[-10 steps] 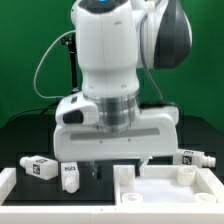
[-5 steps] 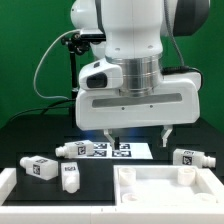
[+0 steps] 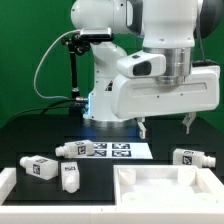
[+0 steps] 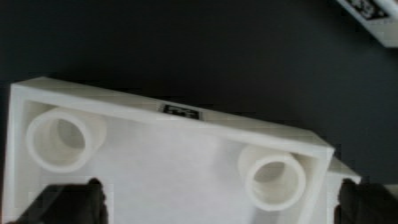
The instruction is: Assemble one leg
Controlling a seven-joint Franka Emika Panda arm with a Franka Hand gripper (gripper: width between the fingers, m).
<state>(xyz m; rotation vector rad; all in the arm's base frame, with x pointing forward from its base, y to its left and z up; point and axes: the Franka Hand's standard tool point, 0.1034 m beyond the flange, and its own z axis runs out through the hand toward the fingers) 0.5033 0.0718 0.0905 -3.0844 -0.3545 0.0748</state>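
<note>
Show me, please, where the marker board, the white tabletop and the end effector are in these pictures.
Marker board [image 3: 116,151]: exterior view, on its tagged top face.
White tabletop [image 3: 168,196]: exterior view, on a bare part of its flat face.
End effector [image 3: 165,127]: exterior view, midway between its open fingertips.

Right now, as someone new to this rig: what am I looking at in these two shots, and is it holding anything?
The big white machine is a robot arm. Its gripper has two fingers, which are open and hold nothing, and it hangs above the table.

One picture comes from a camera off the arm and shows the whole scene. The other comes from a camera on the wrist, looking down past the fingertips.

On the black table lie four legs, short white posts with square tags. The flat white tabletop with round sockets fills the wrist view. The thin tagged sheet is the marker board, not a furniture part.
</note>
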